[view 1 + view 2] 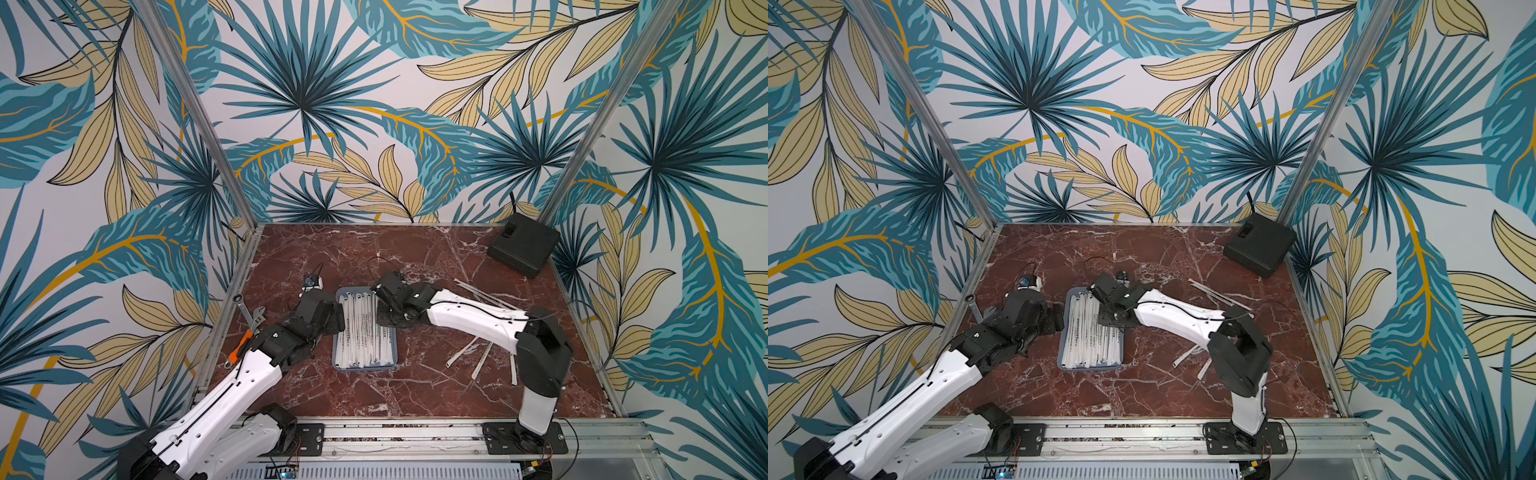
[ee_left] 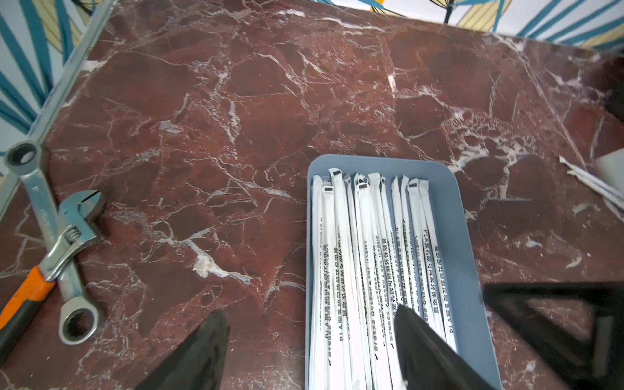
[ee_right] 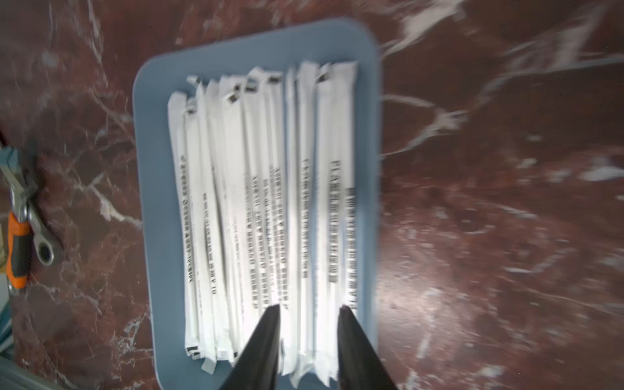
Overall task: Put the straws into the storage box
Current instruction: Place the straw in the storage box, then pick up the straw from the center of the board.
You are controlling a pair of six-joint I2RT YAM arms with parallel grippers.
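"Marble surface (image 1: pixel 374 257), one storage box (image 3: pixel 152 169). Which step?"

"Drop-off, I'd say. The right hand (image 3: pixel 309 307) hovers over the straws (image 3: pixel 263 202) in the box, part open, nothing pinched. The left hand (image 2: pixel 309 309) is spread wide, one finger outside the box, one over it, gripping nothing."

"Counts?"

"Boxed: a dozen or so, overlapping. Loose straws: three (image 1: pixel 481 360) on the near side of the right arm, at least two more (image 1: pixel 478 292) nearby. Two wrenches (image 2: pixel 72 236). Next probably a low pinch on a loose one."

Straws (image 2: pixel 435 270) in the storage box (image 2: pixel 456 243): wrappers print "PLA", then Chinese characters, not surely readable. Wrench (image 2: pixel 40 202) stamp illegible.
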